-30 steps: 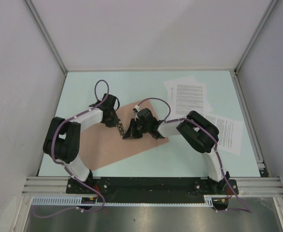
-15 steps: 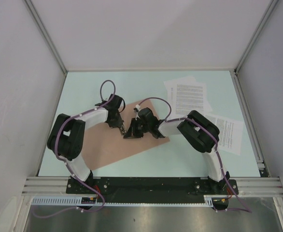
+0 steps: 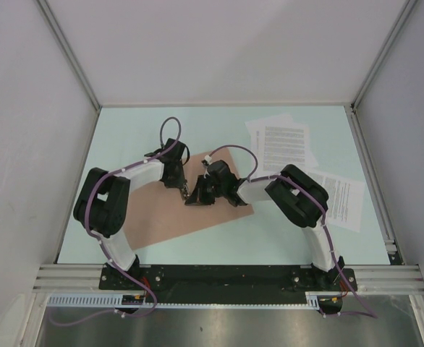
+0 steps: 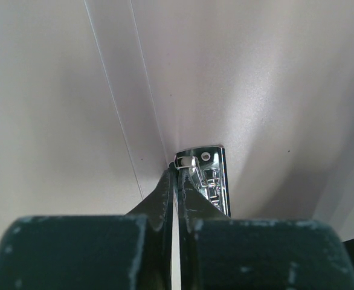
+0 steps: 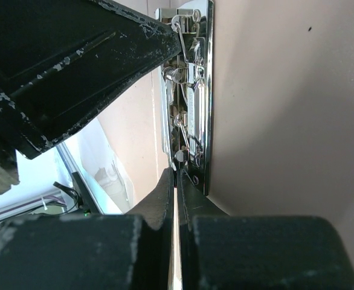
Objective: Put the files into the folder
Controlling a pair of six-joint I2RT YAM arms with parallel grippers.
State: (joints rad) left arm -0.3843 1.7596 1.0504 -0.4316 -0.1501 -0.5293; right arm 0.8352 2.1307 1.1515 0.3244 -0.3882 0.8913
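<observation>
The salmon-brown folder (image 3: 161,217) lies open and flat on the table, with a chrome spring clip (image 4: 214,180) on its inner face. My left gripper (image 3: 185,189) is shut with its tips (image 4: 176,169) pinched on the clip's top end. My right gripper (image 3: 193,196) faces it from the right, shut on the clip's lower end (image 5: 177,175). The clip (image 5: 196,90) runs up the right wrist view, with the left gripper's fingers (image 5: 74,66) beside it. The files are white printed sheets: a small stack (image 3: 281,144) at the back right and one sheet (image 3: 341,196) by the right arm.
Grey enclosure walls surround the pale green table (image 3: 125,130). A metal rail (image 3: 371,173) runs along its right edge. The right arm's elbow (image 3: 299,195) hangs over part of the single sheet.
My left arm has moved only slightly, turning its gripper a little at the clip. The right arm has hardly moved.
</observation>
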